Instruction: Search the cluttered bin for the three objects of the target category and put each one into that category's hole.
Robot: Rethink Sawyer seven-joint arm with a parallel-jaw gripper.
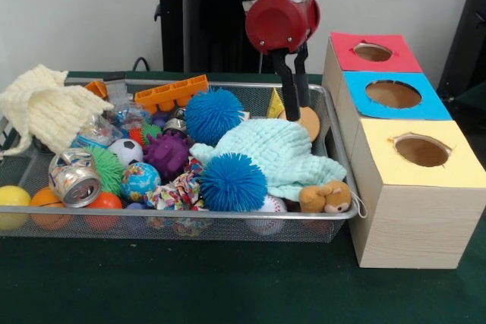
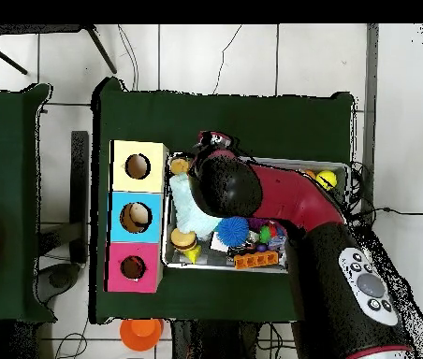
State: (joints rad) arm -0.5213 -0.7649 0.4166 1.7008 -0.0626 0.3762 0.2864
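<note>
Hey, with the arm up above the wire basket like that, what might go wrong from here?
1. The gripper is high above the basket with the pale blue knitted cloth, not at a plush animal, so it may pick the wrong thing or snag the cloth.
2. The tan and orange-brown plush toy lies in the silver wire mesh bin's near corner, beside the yellow-topped box, so it could be overlooked.

The arm (image 2: 290, 201) is extended over the table's middle; the gripper (image 1: 293, 85) is pointed straight down, fingers nearly closed.
</note>
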